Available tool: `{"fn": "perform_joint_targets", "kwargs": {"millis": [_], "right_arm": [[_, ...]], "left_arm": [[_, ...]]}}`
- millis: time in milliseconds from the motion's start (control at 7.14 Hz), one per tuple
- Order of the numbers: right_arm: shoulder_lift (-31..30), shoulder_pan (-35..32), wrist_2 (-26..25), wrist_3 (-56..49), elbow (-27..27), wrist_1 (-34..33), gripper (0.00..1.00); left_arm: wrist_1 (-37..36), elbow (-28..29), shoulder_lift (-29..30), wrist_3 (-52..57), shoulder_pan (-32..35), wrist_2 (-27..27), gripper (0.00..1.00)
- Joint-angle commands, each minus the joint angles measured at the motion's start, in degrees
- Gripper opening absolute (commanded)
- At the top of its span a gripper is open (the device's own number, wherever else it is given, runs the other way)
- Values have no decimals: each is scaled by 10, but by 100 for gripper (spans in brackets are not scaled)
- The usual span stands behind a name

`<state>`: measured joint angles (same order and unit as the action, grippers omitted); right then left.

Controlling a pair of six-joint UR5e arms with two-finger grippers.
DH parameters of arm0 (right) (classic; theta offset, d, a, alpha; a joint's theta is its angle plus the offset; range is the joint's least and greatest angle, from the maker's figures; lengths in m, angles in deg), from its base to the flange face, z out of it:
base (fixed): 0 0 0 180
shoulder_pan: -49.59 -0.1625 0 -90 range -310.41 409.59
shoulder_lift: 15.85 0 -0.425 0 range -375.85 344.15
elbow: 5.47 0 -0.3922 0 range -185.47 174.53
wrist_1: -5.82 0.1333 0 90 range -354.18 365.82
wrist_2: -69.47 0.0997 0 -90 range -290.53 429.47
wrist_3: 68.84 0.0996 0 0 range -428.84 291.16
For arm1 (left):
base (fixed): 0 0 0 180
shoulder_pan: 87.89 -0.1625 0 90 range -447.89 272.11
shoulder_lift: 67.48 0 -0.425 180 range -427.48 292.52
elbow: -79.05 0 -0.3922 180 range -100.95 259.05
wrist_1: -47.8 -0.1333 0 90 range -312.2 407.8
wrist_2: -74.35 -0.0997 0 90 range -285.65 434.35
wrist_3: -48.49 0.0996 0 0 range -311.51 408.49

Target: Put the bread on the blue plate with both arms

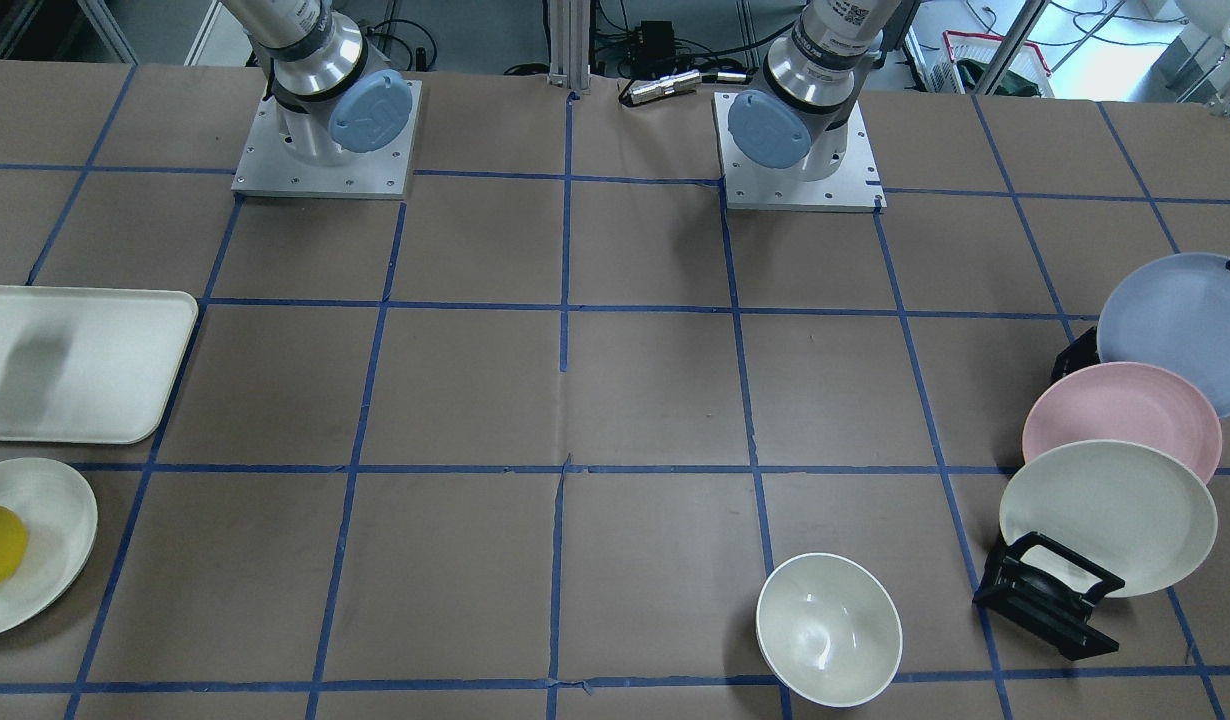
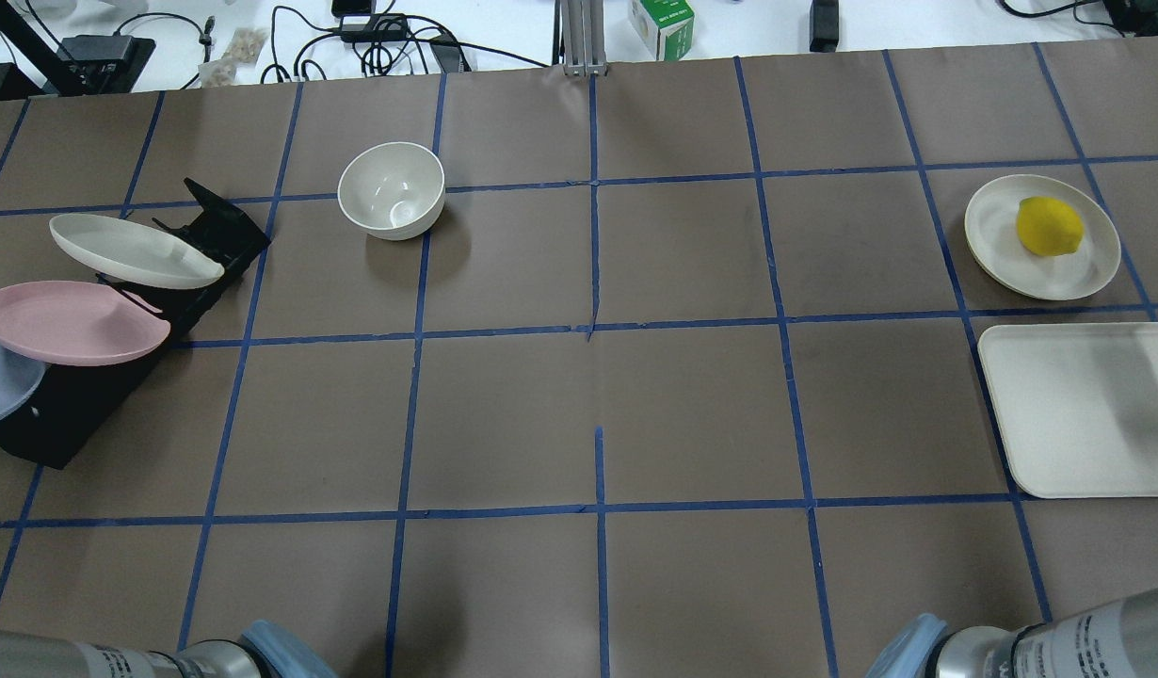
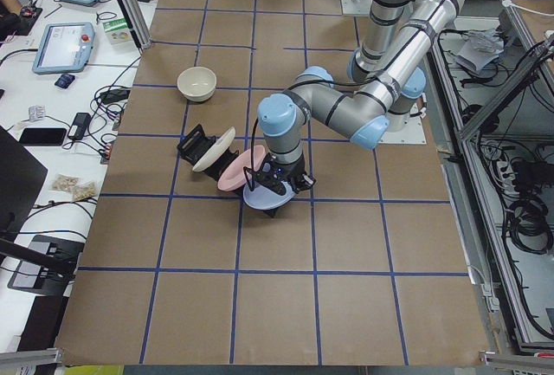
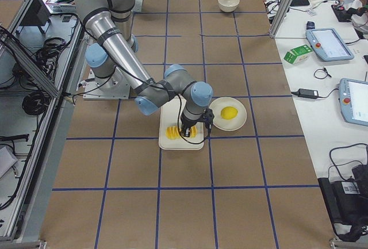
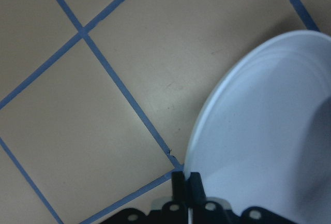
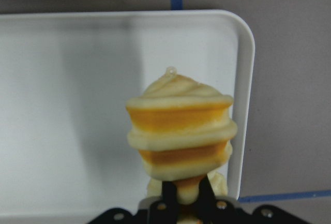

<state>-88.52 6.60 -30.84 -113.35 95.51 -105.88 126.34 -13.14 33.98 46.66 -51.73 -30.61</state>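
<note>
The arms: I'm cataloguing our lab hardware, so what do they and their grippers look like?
Left arm and right arm: silver-grey tubular links, light-blue round joint caps, sticker labels, square metal base plates. Left gripper and right gripper are black.

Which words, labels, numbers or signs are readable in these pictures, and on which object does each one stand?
No text can be read with certainty.
Green and white carton: print too small.
Sticker on the left arm: code pattern, blurred.
Label on the right arm: blurred.
Blue joint cap: embossed mark, unclear.
Teach pendant screens: too small.
</note>
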Motion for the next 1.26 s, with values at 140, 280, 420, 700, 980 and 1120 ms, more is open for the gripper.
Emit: {"fn": "perform_joint_targets", "kwargs": {"millis": [140, 280, 420, 700, 980, 1120], "right_arm": [[-88, -125, 25, 148, -24, 151, 0], [-117, -165, 54, 205, -37, 199, 0], [-140, -203, 63, 255, -53, 228, 0], [-149, -286, 102, 337, -69, 248, 0], [-165, -340, 128, 383, -71, 254, 0], [-166, -362, 129, 411, -72, 253, 0]], "left_arm": [[134, 64, -32, 4, -20, -57, 0], [191, 66, -56, 12, -21, -47, 0], [234, 69, -90, 19, -15, -19, 0], [241, 60, -103, 53, 6, 94, 0], [246, 40, -103, 147, 67, 249, 0], [245, 25, -93, 152, 110, 264, 0]]}}
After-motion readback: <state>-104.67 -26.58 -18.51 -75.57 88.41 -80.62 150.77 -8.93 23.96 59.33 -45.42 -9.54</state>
